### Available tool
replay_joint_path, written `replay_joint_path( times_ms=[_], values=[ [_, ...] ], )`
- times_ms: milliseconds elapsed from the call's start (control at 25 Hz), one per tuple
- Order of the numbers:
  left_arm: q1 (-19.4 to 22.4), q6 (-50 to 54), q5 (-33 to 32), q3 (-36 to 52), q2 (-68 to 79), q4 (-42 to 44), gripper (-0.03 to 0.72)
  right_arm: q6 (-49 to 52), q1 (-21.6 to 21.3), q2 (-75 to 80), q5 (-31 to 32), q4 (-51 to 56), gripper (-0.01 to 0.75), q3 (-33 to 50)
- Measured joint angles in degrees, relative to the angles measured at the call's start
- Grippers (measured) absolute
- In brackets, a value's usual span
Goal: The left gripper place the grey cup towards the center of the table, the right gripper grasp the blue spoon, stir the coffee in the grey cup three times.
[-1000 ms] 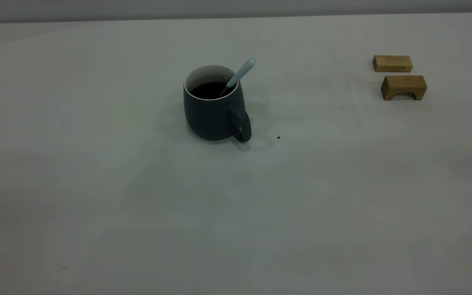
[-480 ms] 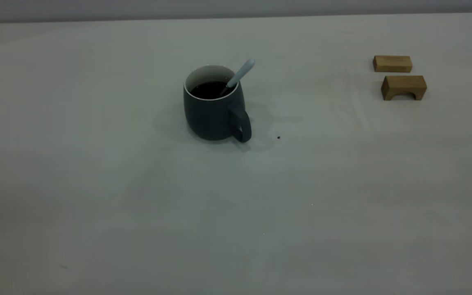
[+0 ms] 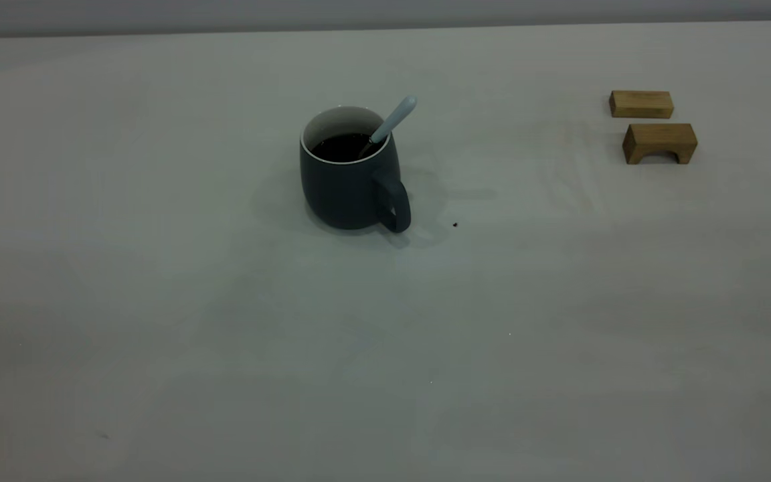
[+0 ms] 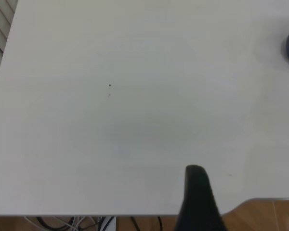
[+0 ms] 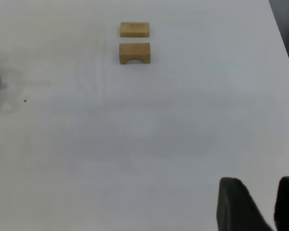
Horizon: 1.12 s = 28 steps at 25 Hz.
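Exterior cam: near part of the surface (image 3: 385,375) is bare, neither arm in shot. Mid-surface: grey cup (image 3: 349,171) upright, handle turned toward the camera and a bit right. Coffee (image 3: 344,146) inside, dark, sitting below the white rim. Blue spoon (image 3: 392,122) stands in the cup, bowl down in the coffee, handle leaning on the rim and sticking up to the right. Small black speck (image 3: 454,225) just right of the cup base. Far right, well apart from the cup: two wooden blocks (image 3: 658,142), arch-shaped one nearer, flat one (image 3: 640,104) behind.

Left gripper (image 4: 198,199): over the surface edge, only one finger in shot, can't tell the opening; nothing held that I can see.

Right gripper (image 5: 260,202): fingers slightly apart, empty, far from the cup.
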<state>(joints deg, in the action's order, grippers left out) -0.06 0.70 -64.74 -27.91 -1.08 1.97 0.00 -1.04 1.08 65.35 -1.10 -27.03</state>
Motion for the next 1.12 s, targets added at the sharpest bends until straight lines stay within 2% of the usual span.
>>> replay_joint_path(
  times_ms=[1120],
  values=[
    [0.0, 0.0, 0.0, 0.0, 0.0, 0.0, 0.587, -0.7, 0.0, 0.0, -0.2, 0.0, 0.237, 0.1]
  ],
)
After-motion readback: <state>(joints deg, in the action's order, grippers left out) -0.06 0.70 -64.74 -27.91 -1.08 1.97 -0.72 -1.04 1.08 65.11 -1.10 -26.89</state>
